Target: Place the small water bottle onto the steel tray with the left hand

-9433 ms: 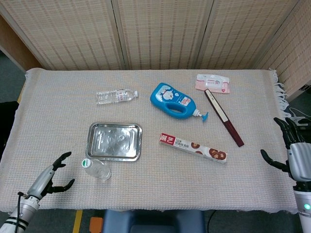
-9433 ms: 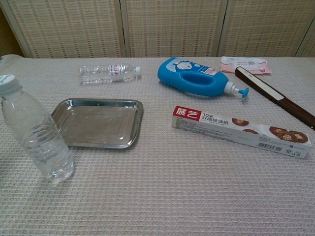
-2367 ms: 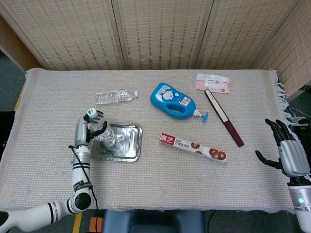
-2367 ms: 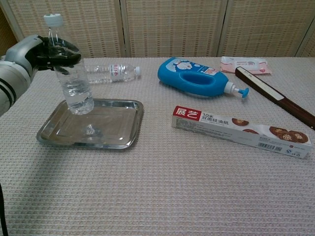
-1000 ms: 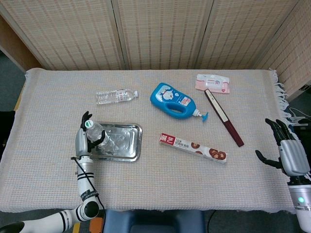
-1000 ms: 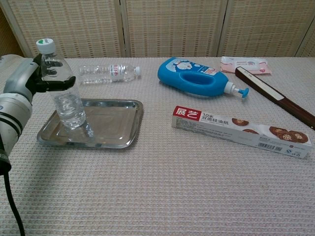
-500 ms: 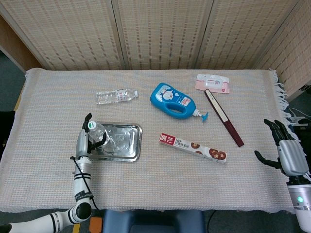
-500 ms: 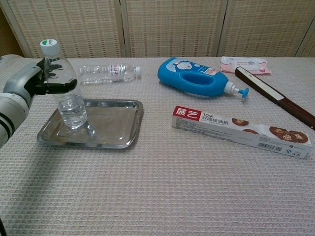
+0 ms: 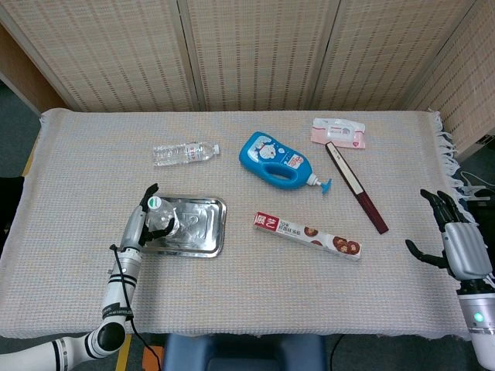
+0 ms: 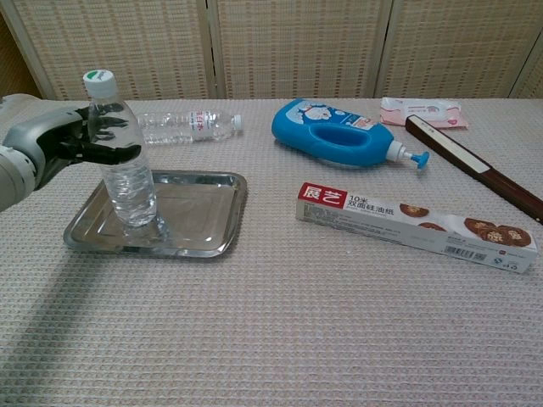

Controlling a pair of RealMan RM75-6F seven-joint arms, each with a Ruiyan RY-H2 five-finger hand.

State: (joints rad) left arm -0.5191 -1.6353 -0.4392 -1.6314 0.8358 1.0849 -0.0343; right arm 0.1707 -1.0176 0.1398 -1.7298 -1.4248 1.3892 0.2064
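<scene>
My left hand (image 10: 64, 142) wrapped around small water bottle (image 10: 125, 161), upright on steel tray (image 10: 204, 222), right hand (image 9: 458, 243) spread, holding nothing

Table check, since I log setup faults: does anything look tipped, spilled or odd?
Two things: a second water bottle lies on its side behind the steel tray, and the blue pump bottle lies on its side too. The small bottle stands upright on the tray, held by the left robot hand. No spill shows.

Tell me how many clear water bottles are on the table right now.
2. One bottle stands upright on the steel tray, gripped by the left hand; the other bottle lies on its side behind the tray.
</scene>
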